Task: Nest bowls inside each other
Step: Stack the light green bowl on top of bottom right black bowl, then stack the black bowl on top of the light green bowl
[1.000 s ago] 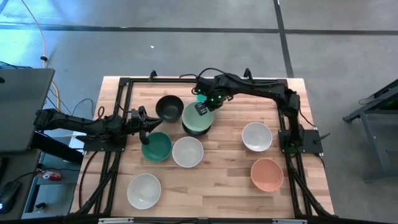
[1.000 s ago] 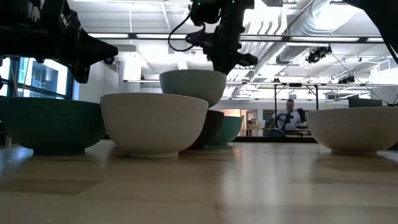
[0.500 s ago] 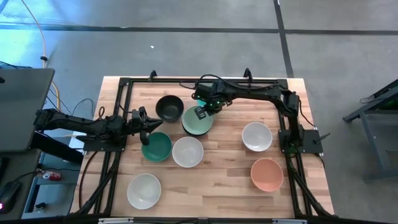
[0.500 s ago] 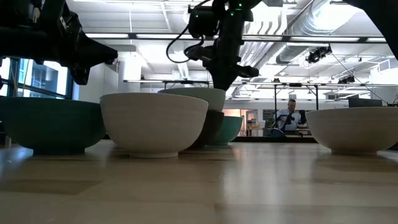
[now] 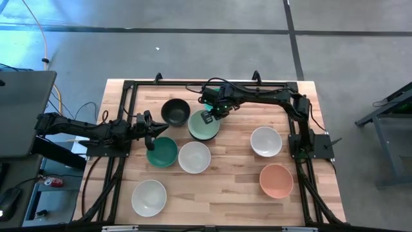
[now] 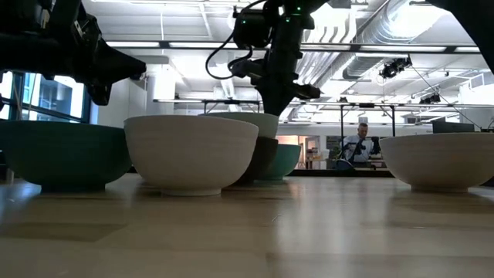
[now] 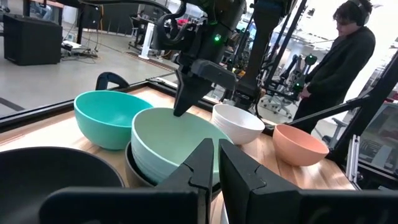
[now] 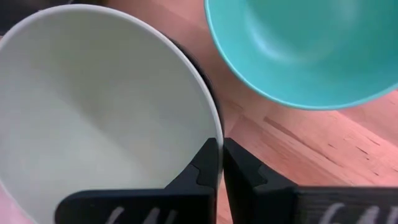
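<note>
My right gripper (image 5: 209, 116) is shut on a mint bowl (image 5: 203, 126), which sits nested in a dark bowl (image 7: 132, 176) near the table's middle. A teal bowl (image 8: 298, 50) stands just beyond them toward the far edge. A black bowl (image 5: 175, 111) stands left of the mint one. A dark green bowl (image 5: 161, 153) and a white bowl (image 5: 194, 157) stand nearer the front. My left gripper (image 5: 153, 135) is shut and hovers level at the left, above the dark green bowl, touching nothing. My right gripper pinches the mint bowl's rim (image 8: 217, 134) on its far side, one finger (image 8: 202, 168) inside the bowl and one (image 8: 245, 171) outside. The fingers come from above, pointing steeply down. The bowl sits tilted inside the dark bowl under it (image 6: 264, 158).
Other bowls stand apart on the wooden table (image 5: 232, 200): a white one (image 5: 266, 141) at the right, a salmon one (image 5: 277, 180) at the front right and a white one (image 5: 149, 197) at the front left. A black frame (image 5: 129, 87) borders the table. A person (image 7: 348, 56) stands beyond it.
My right gripper has gone down with the mint bowl, still shut on its rim. The bowl, held above the dark bowl a second ago, now sits down inside it. It has kept still for the last half second.
</note>
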